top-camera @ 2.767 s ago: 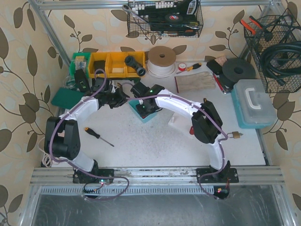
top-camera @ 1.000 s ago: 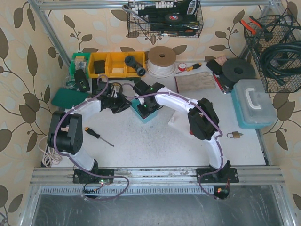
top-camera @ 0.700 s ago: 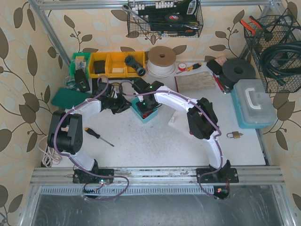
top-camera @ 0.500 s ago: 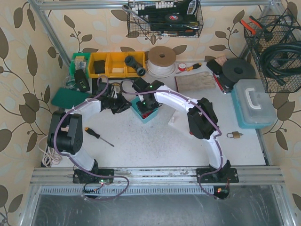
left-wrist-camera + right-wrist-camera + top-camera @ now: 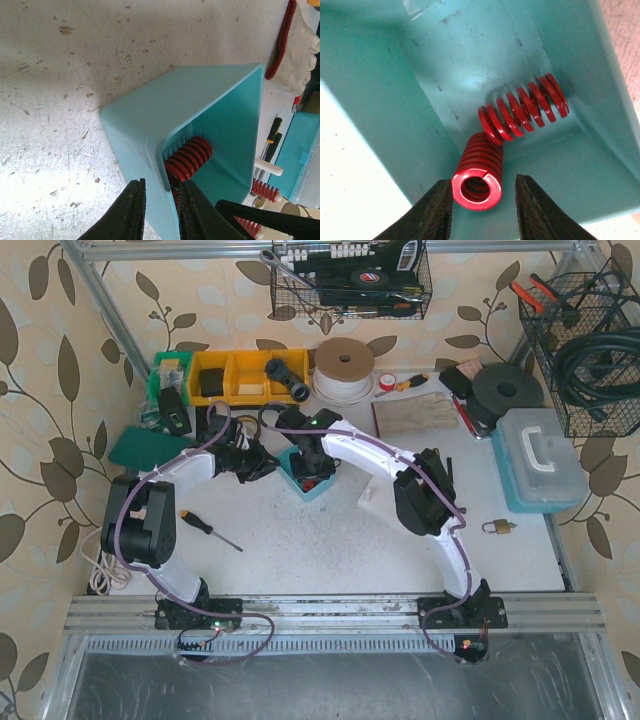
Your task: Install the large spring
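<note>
fingers of right gripper stood apart astride large spring. likely needed square closing, clear of second spring at 1 o'clock. left gripper stood open at box wall.

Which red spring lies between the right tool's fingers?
The tight-coiled spring seen end-on, bore showing; the open-coiled spring lies sideways deeper in the box.

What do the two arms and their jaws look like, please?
The left arm and right arm both have smooth white curved shells with bulky black joints. A purple cable trails along each from its base. The jaws are black, tapered and finely ribbed.
</note>
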Action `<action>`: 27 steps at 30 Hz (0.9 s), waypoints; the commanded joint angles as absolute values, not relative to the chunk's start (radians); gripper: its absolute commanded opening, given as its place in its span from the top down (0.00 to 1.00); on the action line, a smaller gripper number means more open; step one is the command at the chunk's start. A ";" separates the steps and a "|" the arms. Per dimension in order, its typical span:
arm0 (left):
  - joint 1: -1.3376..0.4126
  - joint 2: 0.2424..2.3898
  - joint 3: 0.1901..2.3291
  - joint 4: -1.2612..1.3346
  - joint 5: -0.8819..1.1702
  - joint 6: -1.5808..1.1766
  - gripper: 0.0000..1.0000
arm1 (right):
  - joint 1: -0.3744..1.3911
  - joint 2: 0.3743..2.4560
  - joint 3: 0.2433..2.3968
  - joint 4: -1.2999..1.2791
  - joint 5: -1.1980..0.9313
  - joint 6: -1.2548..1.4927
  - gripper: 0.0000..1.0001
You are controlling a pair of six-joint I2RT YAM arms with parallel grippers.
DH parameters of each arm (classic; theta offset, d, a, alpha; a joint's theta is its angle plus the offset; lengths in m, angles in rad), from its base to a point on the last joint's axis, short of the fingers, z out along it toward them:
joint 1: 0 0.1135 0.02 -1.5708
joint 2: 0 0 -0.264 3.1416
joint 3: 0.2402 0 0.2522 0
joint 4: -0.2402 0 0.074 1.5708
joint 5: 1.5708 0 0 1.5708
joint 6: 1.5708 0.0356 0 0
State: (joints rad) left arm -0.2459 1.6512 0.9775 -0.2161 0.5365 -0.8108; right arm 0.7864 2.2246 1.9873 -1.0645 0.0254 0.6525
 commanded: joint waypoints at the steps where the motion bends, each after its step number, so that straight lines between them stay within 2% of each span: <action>1: -0.246 1.640 0.980 -0.222 0.561 -0.798 0.75 | 0.803 2.251 1.999 -1.122 0.039 0.727 0.62; 6: -0.246 1.650 0.976 -0.213 0.561 -0.804 0.76 | 0.804 2.279 2.014 -1.141 0.031 0.727 0.57; 18: -0.245 1.663 0.977 -0.216 0.557 -0.798 0.77 | 0.803 2.324 2.019 -1.145 0.030 0.771 0.59; 27: -0.245 1.680 0.984 -0.213 0.552 -0.798 0.78 | 0.798 2.301 2.042 -1.125 0.038 0.767 0.79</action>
State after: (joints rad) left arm -0.2459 1.6684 0.9775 -0.2108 0.5434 -0.8097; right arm 0.7971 2.3043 2.0006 -1.1023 0.0338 0.7605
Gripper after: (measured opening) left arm 0.225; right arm 0.242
